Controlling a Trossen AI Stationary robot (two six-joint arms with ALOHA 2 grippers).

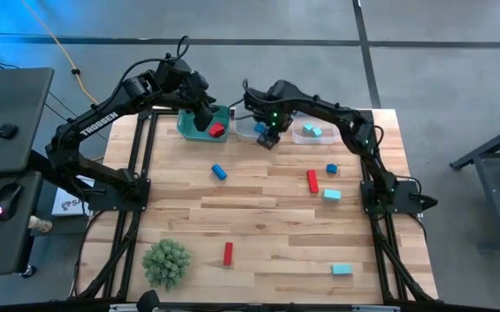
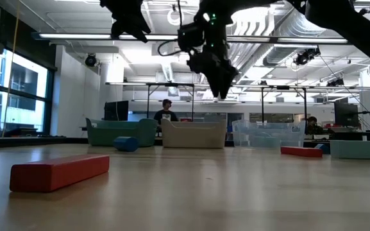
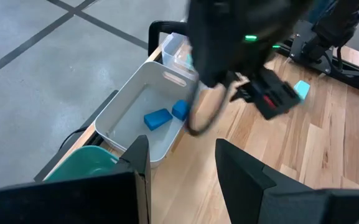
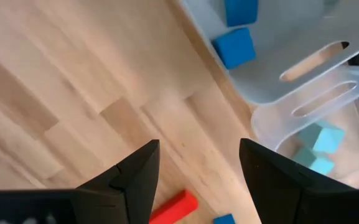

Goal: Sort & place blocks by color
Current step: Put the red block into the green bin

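Right gripper (image 1: 268, 139): jaws spread, empty, hanging beside the grey plastic bin (image 1: 248, 131).
Blue blocks (image 4: 234, 47): lying in that bin, clear of the jaws.
Left gripper (image 1: 204, 121): over the green bin (image 1: 189, 126), fingers apart, nothing between them.

A green spiky ball (image 1: 165, 262) sits on the wooden table (image 1: 267, 217); people stand beyond.

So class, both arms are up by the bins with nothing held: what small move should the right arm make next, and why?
Probably swing the right gripper, fingers open and empty beside the grey bin, down toward the red bar close below it. It lies loose on the table, unsorted, and shows just ahead of the fingers in the right wrist view. The left gripper hangs over the green bin.
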